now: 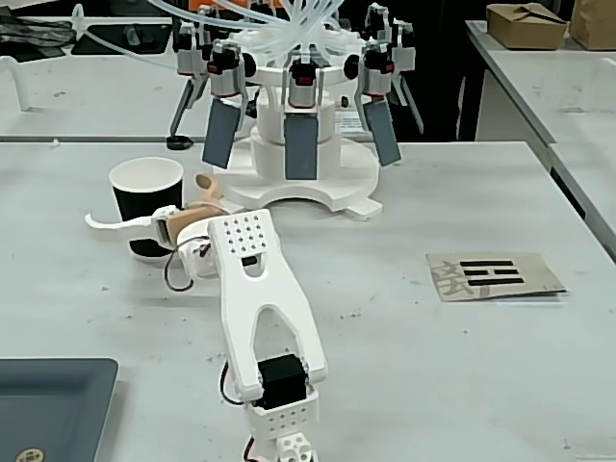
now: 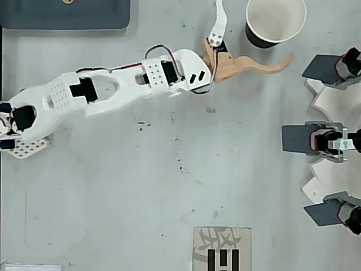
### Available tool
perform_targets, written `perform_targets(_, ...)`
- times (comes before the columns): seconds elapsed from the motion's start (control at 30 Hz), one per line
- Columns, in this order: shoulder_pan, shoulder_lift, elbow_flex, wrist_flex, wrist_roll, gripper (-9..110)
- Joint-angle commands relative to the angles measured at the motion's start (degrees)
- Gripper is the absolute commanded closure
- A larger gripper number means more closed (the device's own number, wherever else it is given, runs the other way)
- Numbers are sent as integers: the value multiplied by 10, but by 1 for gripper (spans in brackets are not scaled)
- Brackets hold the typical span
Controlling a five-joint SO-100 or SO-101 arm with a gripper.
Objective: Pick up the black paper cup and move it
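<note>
The black paper cup (image 1: 144, 219) stands upright on the white table, left of centre in the fixed view and at the top right of the overhead view (image 2: 275, 20). My gripper (image 1: 144, 200) is open wide at the cup. In the overhead view the gripper (image 2: 255, 28) has its white finger (image 2: 217, 25) running up the cup's left side and its tan finger (image 2: 259, 64) lying just below the cup. The cup sits in the angle between them. I cannot tell if either finger touches it. The arm is stretched out low over the table.
A white machine (image 1: 298, 183) with dark grey paddles (image 2: 299, 138) stands right behind the cup. A dark tray (image 1: 48, 395) lies near the arm's base, also seen in the overhead view (image 2: 67, 14). A printed card (image 1: 496, 274) lies at the right.
</note>
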Motion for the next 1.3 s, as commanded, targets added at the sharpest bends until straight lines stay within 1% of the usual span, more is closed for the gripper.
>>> perform_targets(0.0, -5, -4, -72, 17, 5, 47)
perform_targets(0.37, -16, -67, -173, 68, 9, 47)
perform_targets(0.7, -28, -82, -179, 78, 13, 48)
perform_targets(0.93, -33, -96, -217, 105, 16, 50)
perform_targets(1.27, -34, -90, -217, 105, 24, 60)
